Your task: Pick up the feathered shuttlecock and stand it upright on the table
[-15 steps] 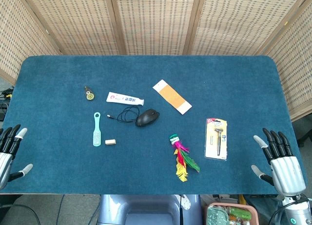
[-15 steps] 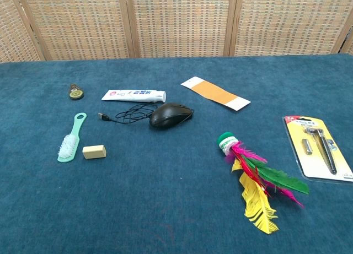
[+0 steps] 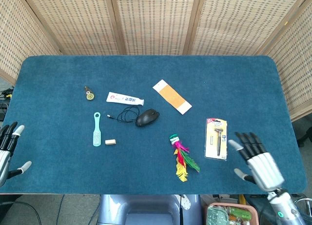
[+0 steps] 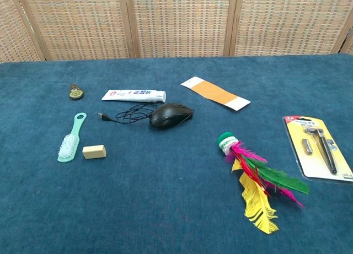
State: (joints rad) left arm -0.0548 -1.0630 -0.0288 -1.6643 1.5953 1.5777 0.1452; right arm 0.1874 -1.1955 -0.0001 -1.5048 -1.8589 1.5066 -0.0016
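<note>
Two hands show only in the head view, none in the chest view. At lower right we see the right hand [image 3: 257, 162], silver palm, dark fingers spread apart, holding nothing, over the near edge of the blue carpeted table [image 3: 58, 161]. At the lower left edge the left hand [image 3: 7, 152] hovers well above the table, fingers apart, nothing in them.

Lower centre of the frame we see the feathered shuttlecock with green base and pink, yellow and green feathers [image 3: 182, 158] lying flat on its side, base toward the far side, feathers fanned toward the near edge. It is untouched, well apart from both hands.

Just right of it, between it and the right hand, we note a carded razor in orange-edged blister pack [image 3: 216, 138], flat. Left of centre we see a small cream eraser block [image 3: 110, 142] beside a mint-green plastic brush [image 3: 97, 130].

Further back, mid-frame: a black computer mouse [image 3: 146, 117] with its coiled cable toward the left. Behind that, a white toothpaste tube [image 3: 125, 98], lying flat, and a small round brass-coloured trinket [image 3: 88, 93] upper left. An orange and white flat card strip [image 3: 171, 96] lies diagonally upper centre. A woven wicker screen [image 3: 156, 20] fills the top of the frame.
</note>
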